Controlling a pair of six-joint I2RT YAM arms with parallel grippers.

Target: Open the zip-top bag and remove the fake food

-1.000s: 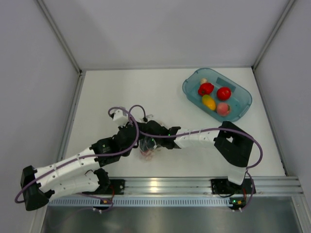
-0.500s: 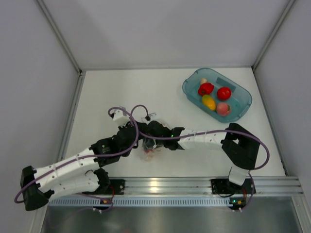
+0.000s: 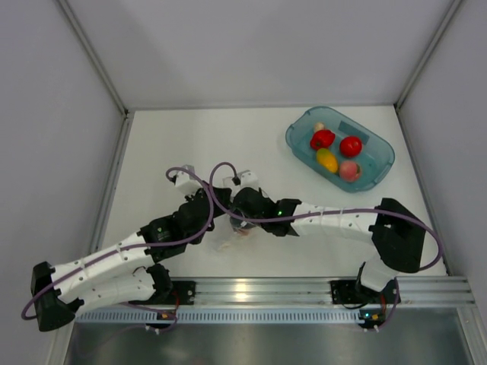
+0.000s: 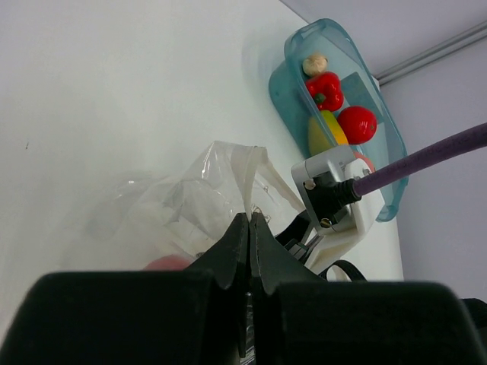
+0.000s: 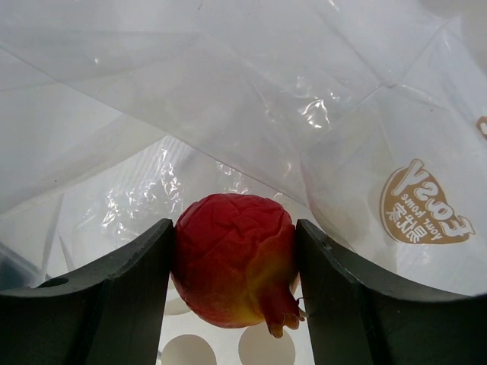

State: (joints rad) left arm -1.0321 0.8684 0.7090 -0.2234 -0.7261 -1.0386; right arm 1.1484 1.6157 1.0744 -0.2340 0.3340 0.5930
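Risk: R pincer [image 5: 234, 245], clamping red fruit [image 5: 232, 266] inside bag [image 4: 190, 205], drags bag along if L pincer [image 4: 249, 226], pinching its rim, slips.

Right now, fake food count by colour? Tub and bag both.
Red: 3 (pepper, tomato, pomegranate in the zip-top bag)
Yellow: 1 (yellow fruit)
Pink: 1 (peach)
Beige: 1 (mushroom)
Total: 6
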